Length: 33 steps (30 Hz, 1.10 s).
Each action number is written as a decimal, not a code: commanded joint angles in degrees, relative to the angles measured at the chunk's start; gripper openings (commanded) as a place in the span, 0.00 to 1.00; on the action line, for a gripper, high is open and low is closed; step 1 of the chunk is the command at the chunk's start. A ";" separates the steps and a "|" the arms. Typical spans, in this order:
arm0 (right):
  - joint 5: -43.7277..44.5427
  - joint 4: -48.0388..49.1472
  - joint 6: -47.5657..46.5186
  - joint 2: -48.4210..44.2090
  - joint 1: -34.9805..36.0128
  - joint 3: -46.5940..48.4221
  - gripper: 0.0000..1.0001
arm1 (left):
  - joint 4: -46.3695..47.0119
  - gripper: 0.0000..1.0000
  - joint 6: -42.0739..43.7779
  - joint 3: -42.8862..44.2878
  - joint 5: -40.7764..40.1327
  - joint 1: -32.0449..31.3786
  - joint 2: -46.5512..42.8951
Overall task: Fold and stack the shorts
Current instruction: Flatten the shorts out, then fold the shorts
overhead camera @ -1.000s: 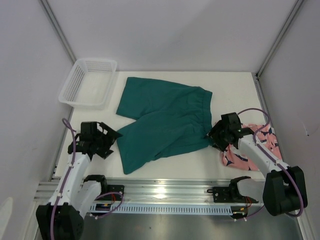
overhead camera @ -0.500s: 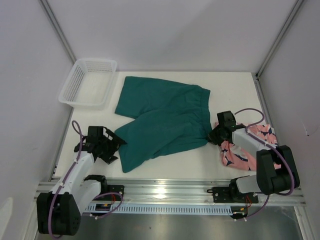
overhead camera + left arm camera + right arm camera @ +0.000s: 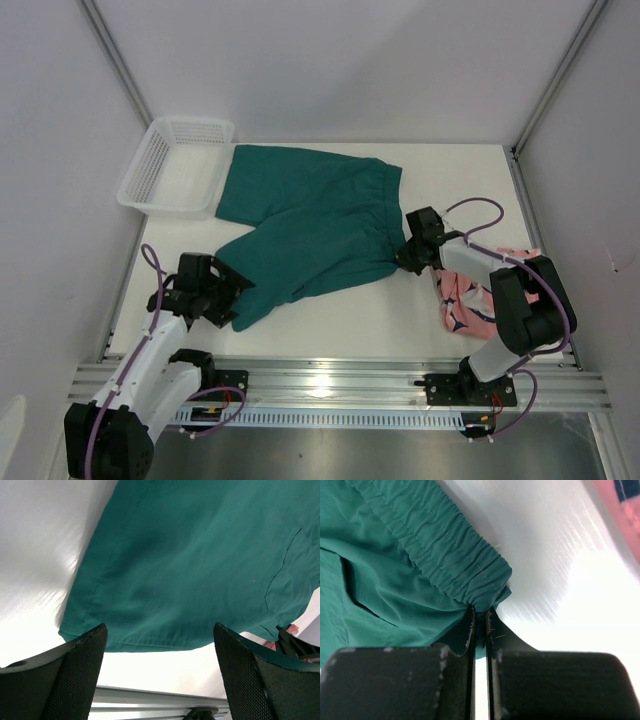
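I judge the dark teal fabric shorts (image 3: 300, 220) limp, light: right gripper (image 3: 480, 621) clamps waistband corner, left gripper (image 3: 160, 636) spread by near hem.

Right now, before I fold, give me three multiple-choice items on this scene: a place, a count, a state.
1. The white basket sits: A far left; B far right; C near centre.
2. Pairs of shorts in view: A one; B two; C three.
3. The right fingers are: A wide open; B shut on the teal shorts; C shut, empty.
1 A, top view shows it far left. 2 B, teal shorts plus pink shorts. 3 B, waistband pinched in the wrist view.
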 commanded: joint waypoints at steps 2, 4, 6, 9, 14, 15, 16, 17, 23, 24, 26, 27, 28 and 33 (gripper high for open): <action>5.61 2.94 4.30 1.02 0.17 1.59 0.00 | 0.31 0.87 -3.95 0.58 -0.22 -0.64 1.04; 6.49 5.05 5.35 1.11 0.17 1.06 0.00 | 0.40 0.87 -4.74 0.57 -0.22 -0.64 1.75; 7.90 5.75 6.94 1.37 0.16 0.89 0.00 | 0.66 0.87 -5.70 0.22 -0.05 -0.73 2.01; 9.39 6.46 8.69 1.29 0.08 0.63 0.00 | 0.93 0.86 -7.02 -0.48 0.66 -1.17 2.19; 10.63 7.96 9.31 1.11 -0.19 0.27 0.00 | -0.39 0.85 -9.66 -1.80 1.10 -4.50 0.44; 10.80 7.87 9.31 1.11 -0.19 0.27 0.00 | -0.91 0.84 -11.58 -2.15 1.19 -5.47 0.00; 10.80 8.21 9.31 1.19 -0.10 0.18 0.00 | -1.09 0.84 -12.64 -2.41 1.19 -7.48 -0.44; 10.89 8.04 9.31 1.20 -0.10 0.18 0.00 | -1.18 0.84 -14.91 -3.20 1.53 -8.54 -1.32; 10.98 8.92 9.84 0.84 -0.01 -0.61 0.00 | -5.31 0.85 -21.17 -3.20 -1.89 -14.35 -4.05; 10.89 9.27 9.93 0.76 -0.01 -0.78 0.00 | -5.49 0.84 -21.87 -3.21 -2.15 -14.35 -4.57; 10.45 9.54 9.84 0.76 -0.10 -0.96 0.00 | -5.14 0.80 -22.84 -3.91 -2.77 -14.35 -4.67; 10.45 9.71 9.84 0.76 -0.01 -1.05 0.00 | -4.88 0.79 -23.02 -4.26 -3.03 -14.35 -4.41; 10.37 9.71 9.84 0.67 -0.01 -1.13 0.00 | -4.35 0.77 -23.20 -4.61 -3.55 -14.35 -3.97; 9.84 10.50 10.10 -0.30 -0.01 -2.54 0.00 | -1.54 0.67 -23.29 -3.74 -8.83 -14.35 0.95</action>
